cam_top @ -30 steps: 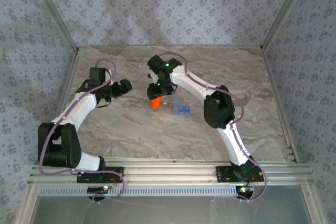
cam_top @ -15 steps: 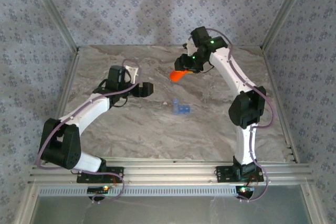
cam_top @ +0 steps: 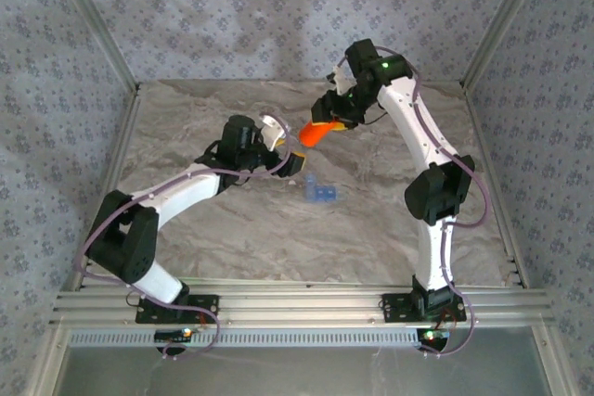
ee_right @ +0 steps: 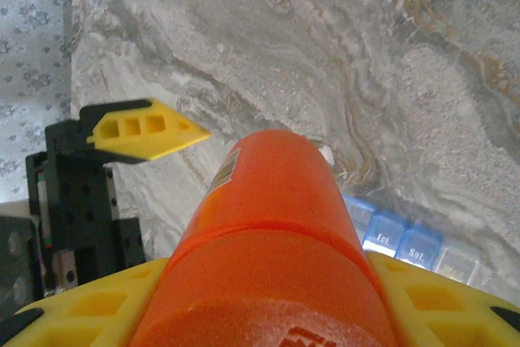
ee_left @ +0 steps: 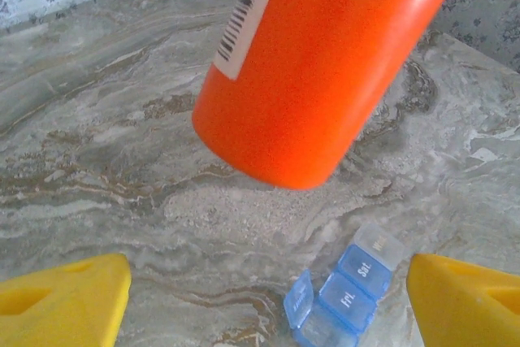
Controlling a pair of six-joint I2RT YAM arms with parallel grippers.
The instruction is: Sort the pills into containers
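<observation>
Your right gripper (cam_top: 330,123) is clasping the orange bottle (ee_left: 317,71) aloft | left gripper (cam_top: 288,164) is hovering, jaws spread | next, probably: gripping the bottle's free end to open it.

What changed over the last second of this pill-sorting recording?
The right gripper carried the orange bottle up from beside the blue pill box toward the far side of the table, tilting it. The left gripper, open, swung in from the left toward the bottle. The pill box stayed put.
</observation>
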